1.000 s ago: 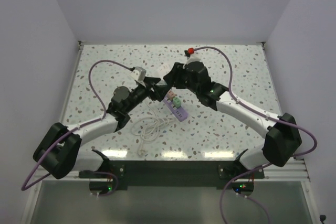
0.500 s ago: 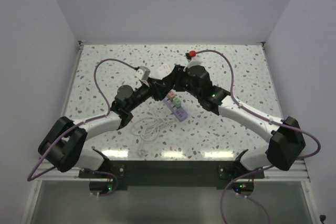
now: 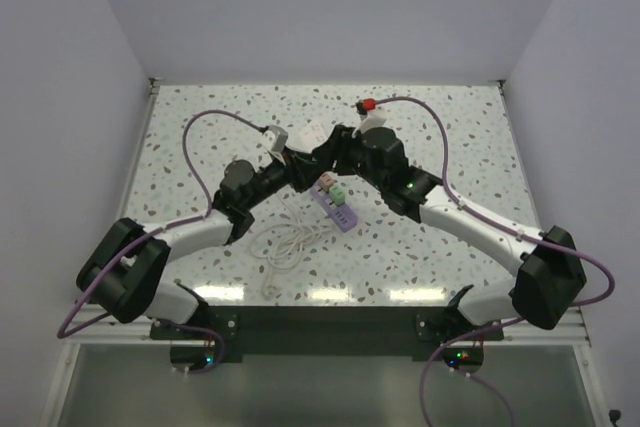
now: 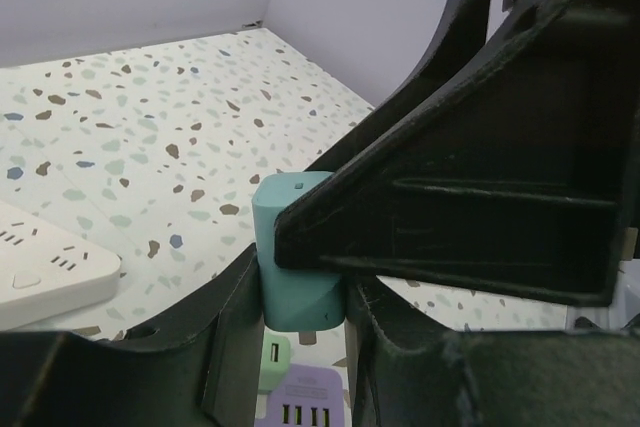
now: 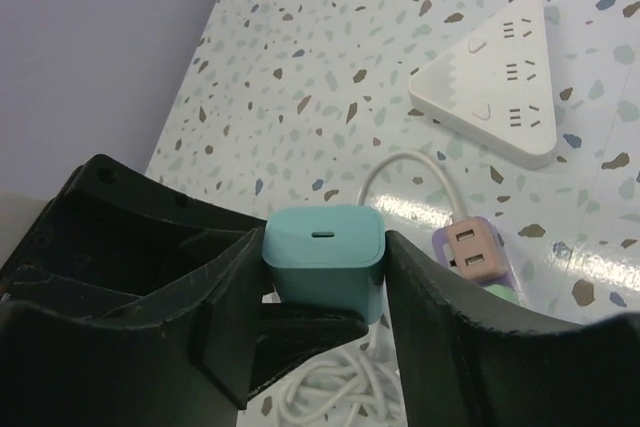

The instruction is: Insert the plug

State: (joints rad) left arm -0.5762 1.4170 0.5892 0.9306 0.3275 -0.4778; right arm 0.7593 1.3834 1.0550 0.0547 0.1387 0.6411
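Gripping the teal plug (image 5: 322, 247) from two sides in mid-air, with left gripper (image 4: 300, 292) closed on it and right gripper (image 5: 325, 282) clamped on it too. Held above the purple power strip (image 5: 478, 247), near its far end, strip laid diagonally on the surface (image 3: 450, 147). Probably needs lowering straight down; prongs hidden.

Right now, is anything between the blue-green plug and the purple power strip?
Nothing lies in the gap. The plug, pinched by the left gripper and right gripper, hangs near the purple power strip, where a green block already sits.
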